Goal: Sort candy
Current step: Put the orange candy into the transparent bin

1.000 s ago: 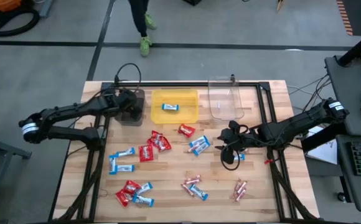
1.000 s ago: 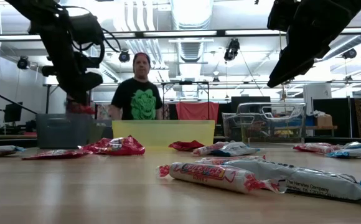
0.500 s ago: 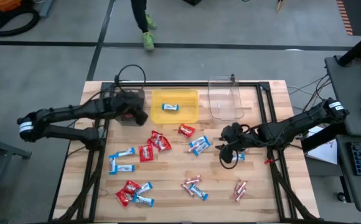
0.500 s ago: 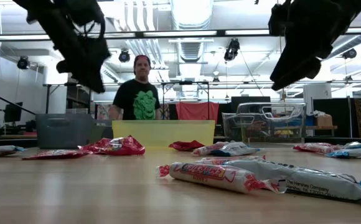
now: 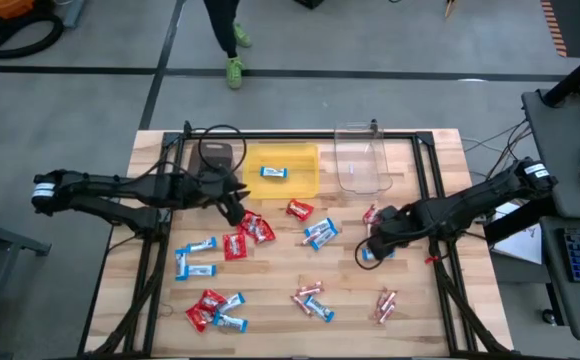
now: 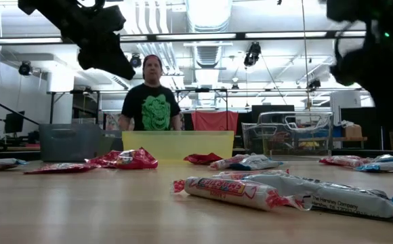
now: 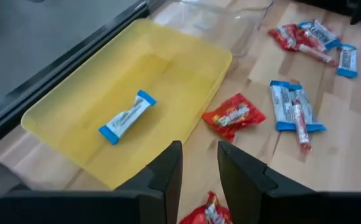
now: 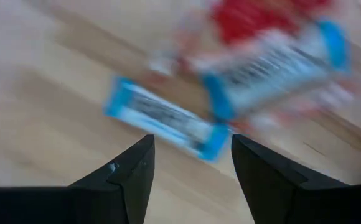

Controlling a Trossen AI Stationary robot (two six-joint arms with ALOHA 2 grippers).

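Note:
Wrapped candy lies loose on the wooden table: red packets, blue-and-white bars and slim pink sticks. One blue-and-white bar lies flat in the yellow bin. My left gripper is open and empty, hanging just near of the yellow bin, above a red packet. My right gripper is open and empty at the centre right, its fingers apart over a blue-and-white bar that lies flat on the table.
A dark grey bin stands left of the yellow bin and a clear bin right of it, all along the far edge. Black frame rails run along the table's sides. A person stands beyond the far edge.
My left gripper has swung from over the dark grey bin toward the near right, ending above the red packets beside the yellow bin. My right gripper has moved right and down toward the table, over the blue-and-white bar. No candy on the table has moved.

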